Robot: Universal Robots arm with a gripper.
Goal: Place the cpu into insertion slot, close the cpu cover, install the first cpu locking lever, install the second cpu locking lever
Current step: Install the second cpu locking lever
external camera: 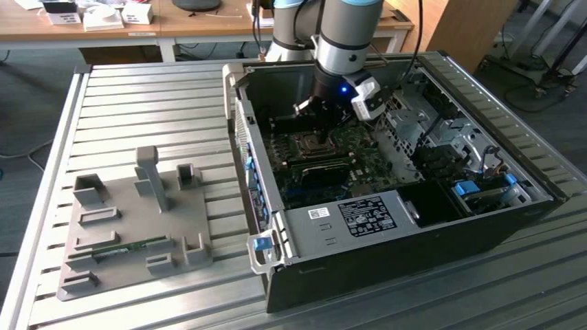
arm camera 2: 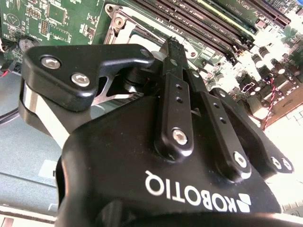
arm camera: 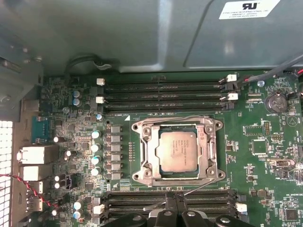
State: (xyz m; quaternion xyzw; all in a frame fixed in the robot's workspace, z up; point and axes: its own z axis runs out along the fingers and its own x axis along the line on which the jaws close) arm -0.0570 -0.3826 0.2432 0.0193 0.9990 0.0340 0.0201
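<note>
One arm reaches into an open computer case [external camera: 403, 172] lying on a ribbed metal bench [external camera: 137, 103] in the exterior view, wooden desks [external camera: 110, 27] behind. In the second wrist view, the jaws [arm camera 2: 173, 47] sit pressed together, holding nothing. In the first wrist view, the cpu [arm camera: 177, 151] lies in its socket under the closed cpu cover [arm camera: 151, 153].

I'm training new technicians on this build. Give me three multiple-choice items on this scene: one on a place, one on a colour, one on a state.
1. Where does the cpu lie?
A on the grey fixture plate; B in the socket; C on the wooden desk.
2. The motherboard is:
A green; B red; C white.
3. The cpu cover is:
A raised upright; B taken off; C lying flat around the cpu.

Key:
1. B, the chip sits inside the socket frame.
2. A, the board surface is green.
3. C, the frame lies flat and the chip shows through its window.
</note>
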